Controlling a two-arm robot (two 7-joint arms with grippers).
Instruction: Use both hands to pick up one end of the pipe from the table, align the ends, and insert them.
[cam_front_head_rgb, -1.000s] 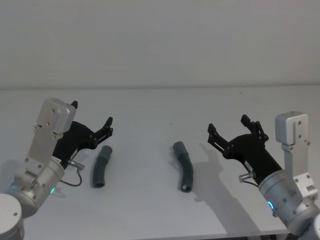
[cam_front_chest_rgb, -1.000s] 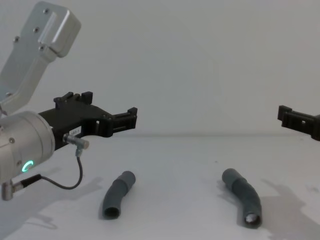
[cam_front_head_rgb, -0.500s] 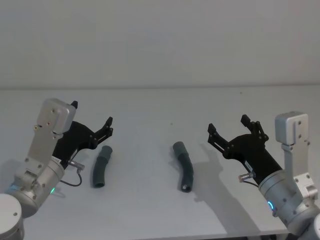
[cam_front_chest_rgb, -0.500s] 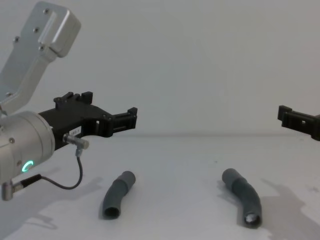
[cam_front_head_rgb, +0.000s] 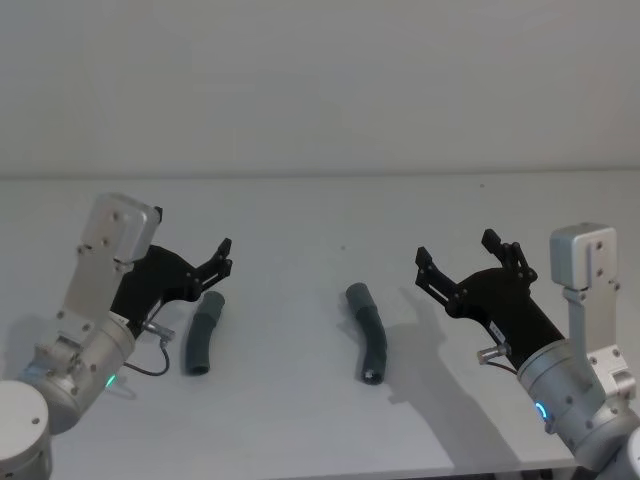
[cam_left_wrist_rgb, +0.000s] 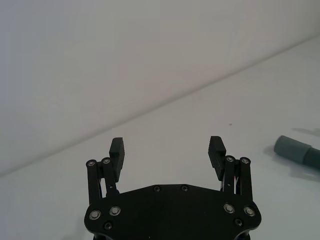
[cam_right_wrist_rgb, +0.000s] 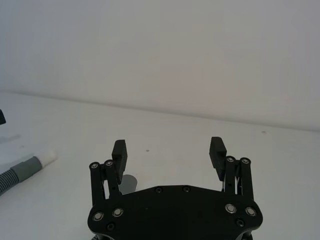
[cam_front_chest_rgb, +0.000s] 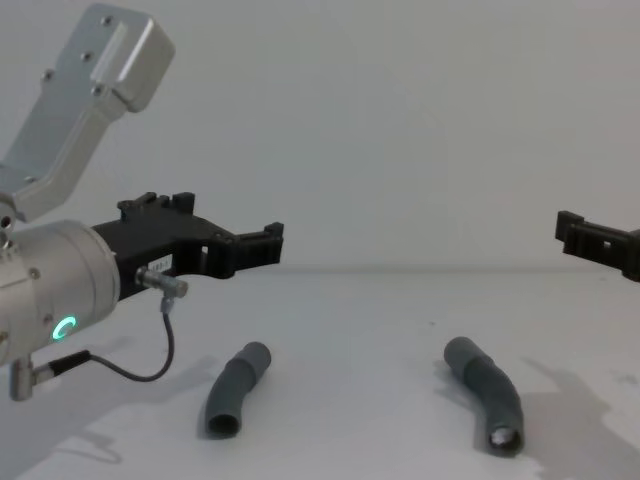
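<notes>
Head view | left pipe piece (cam_front_head_rgb: 200, 337), right pipe piece (cam_front_head_rgb: 369, 338) | long axes near-to-far

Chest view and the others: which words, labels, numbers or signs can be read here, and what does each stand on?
No text is legible in any view.
Left gripper: a small white label on its black body, too small to read.
Right gripper: a small white patch on its body, too small to read.
Left pipe piece, right pipe piece, table: no markings visible.
</notes>
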